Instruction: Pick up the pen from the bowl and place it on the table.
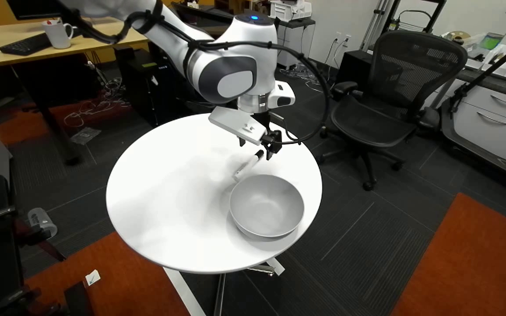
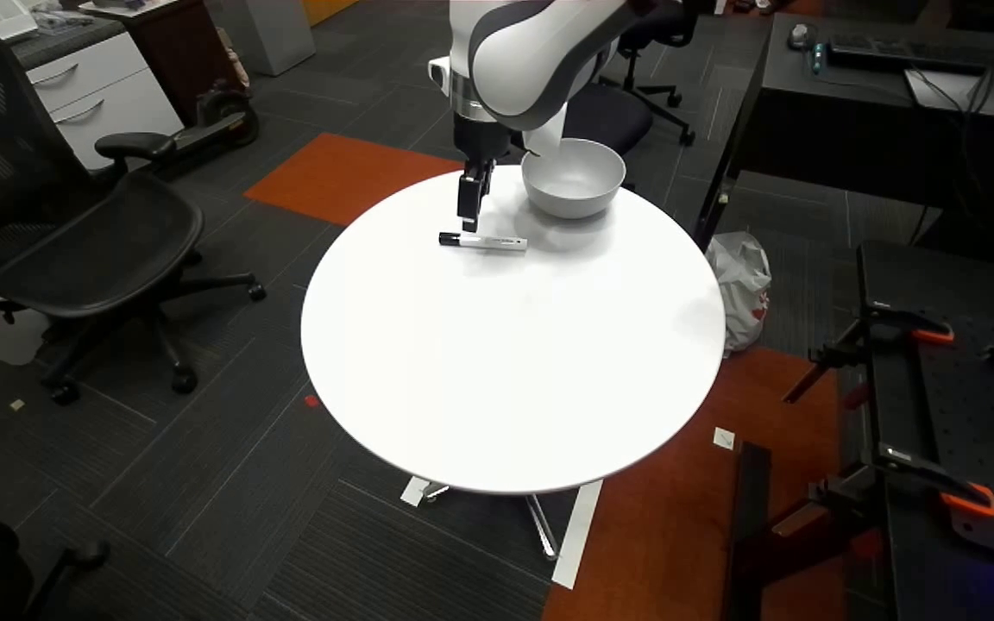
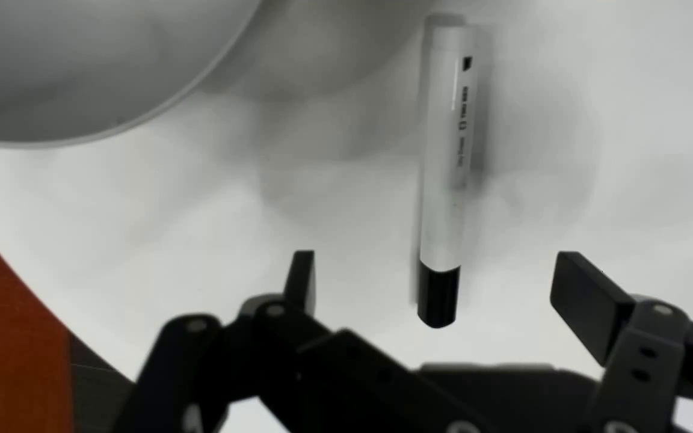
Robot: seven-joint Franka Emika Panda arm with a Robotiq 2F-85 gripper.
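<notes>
We see black-capped white marker (image 3: 444,162) lying on round white table (image 2: 514,362), just outside grey bowl (image 1: 266,206) standing upright; our gripper (image 3: 434,282) hovers over marker's cap end (image 3: 438,297), jaws wide apart, cap showing in gap between them in wrist view

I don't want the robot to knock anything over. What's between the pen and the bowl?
Just bare white table, with shadows on it, lies between the pen and the bowl; the wrist view shows this gap.

Smooth matt bowl (image 1: 267,205), glossy pen (image 3: 443,150)
</notes>
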